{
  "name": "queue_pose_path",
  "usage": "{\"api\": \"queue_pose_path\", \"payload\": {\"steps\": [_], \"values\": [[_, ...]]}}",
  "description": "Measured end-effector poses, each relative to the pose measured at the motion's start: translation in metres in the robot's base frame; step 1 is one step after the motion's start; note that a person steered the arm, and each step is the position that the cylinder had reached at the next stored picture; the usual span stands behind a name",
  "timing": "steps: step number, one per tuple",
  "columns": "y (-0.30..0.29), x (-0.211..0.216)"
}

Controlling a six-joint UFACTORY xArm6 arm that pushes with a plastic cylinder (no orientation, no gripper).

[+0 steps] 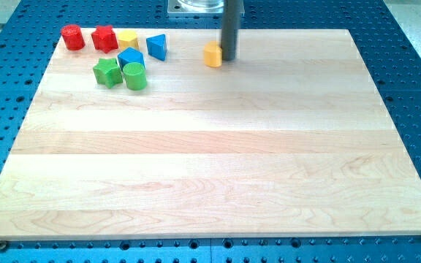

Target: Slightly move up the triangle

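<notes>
Clawless, my tip (229, 58) touches the orange block (212, 54), holding nothing; blue triangle (157, 47) nears the board's (196, 161) top edge.

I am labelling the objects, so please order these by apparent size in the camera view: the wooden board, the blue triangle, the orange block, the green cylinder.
1. Wooden board, by far the largest.
2. Green cylinder and blue triangle: they look about alike, so I do not rank them.
3. Orange block, slightly smaller; my tip stands just at its right.

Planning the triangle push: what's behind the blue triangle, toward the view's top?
Behind the blue triangle only bare board shows. The yellow block sits to its left. My tip is off right, beside the orange block.
</notes>
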State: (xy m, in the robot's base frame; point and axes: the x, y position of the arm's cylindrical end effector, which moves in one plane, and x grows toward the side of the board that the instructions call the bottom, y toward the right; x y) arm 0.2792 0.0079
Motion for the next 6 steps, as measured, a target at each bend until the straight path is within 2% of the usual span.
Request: {"api": "queue_pose_path", "payload": {"steps": [1,2,3,4,5,6], "values": [[0.003,0.065],[-0.024,0.043],[-0.025,0.006],[-0.041,0.040],[-0.102,0.047],[-0.110,0.016]]}}
